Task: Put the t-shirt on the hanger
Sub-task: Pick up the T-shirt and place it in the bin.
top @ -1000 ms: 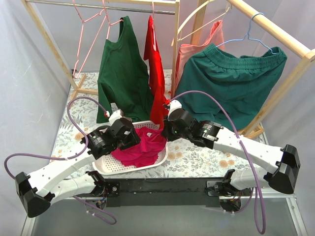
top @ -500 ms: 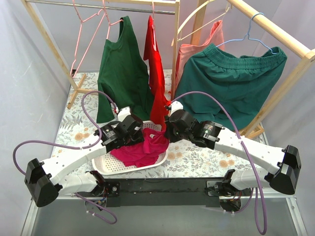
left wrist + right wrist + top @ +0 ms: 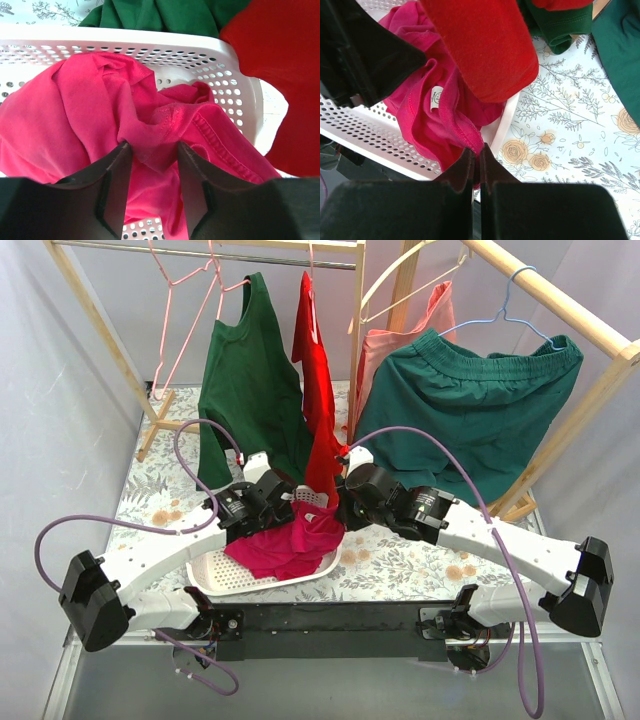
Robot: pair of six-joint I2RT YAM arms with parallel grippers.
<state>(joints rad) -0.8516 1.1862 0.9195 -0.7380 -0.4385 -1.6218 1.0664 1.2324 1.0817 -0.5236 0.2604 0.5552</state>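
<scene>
The t-shirt, small and magenta-pink, lies crumpled in the white perforated basket with its white neck label showing. One hemmed edge is drawn up by the basket's right rim, pinched between the closed fingers of the right gripper, while a raised fold sits between the parted fingers of the left gripper. The hanger, a thin pale-pink wire triangle, hangs tilted by its hook from the rail at the far left, well apart from the shirt.
</scene>
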